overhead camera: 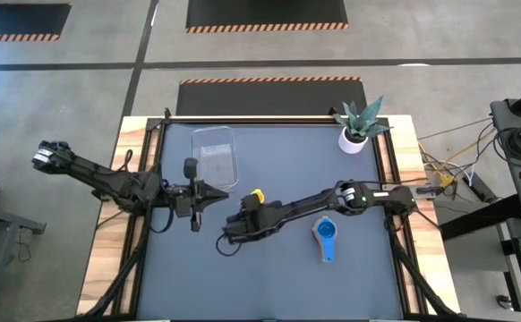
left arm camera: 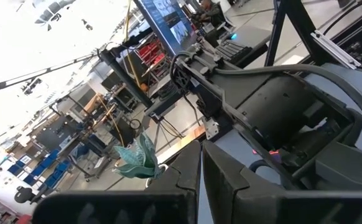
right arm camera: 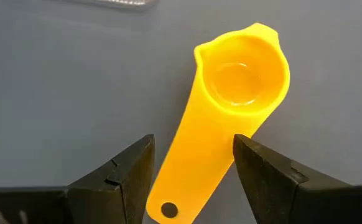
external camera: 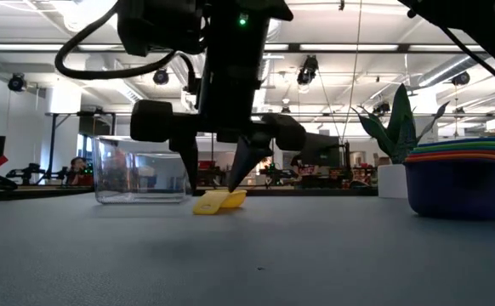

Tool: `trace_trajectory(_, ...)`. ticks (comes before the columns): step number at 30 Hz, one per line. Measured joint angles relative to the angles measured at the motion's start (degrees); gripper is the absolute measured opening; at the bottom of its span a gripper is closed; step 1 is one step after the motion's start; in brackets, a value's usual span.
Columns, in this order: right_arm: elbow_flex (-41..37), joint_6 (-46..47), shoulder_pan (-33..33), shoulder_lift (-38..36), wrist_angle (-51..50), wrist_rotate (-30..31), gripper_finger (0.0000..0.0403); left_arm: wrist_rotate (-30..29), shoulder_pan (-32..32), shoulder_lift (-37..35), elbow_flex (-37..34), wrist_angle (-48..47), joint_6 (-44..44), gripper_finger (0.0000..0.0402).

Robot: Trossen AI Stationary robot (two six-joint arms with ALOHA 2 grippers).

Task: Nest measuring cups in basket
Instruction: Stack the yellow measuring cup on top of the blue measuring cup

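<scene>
Right pincer open, straddling yellow cup handle; left pincer closed, beside basket

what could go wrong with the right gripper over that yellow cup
The right gripper is open, straddling the flat handle of the yellow cup, not the bowl. Closing on that thin handle might let the cup pivot or slip. The cup lies flat on the table, so the fingertips could scrape the surface. The left gripper waits beside the basket, so the carry path may be tight.
</scene>
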Motion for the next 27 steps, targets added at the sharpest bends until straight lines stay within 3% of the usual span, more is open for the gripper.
trace_trajectory(27, -3.04, 2.52, -0.74, -0.22, -6.67, 1.67, 0.0206, -0.02, -0.02, -0.19, 0.0, 0.02, 0.64, 0.0)
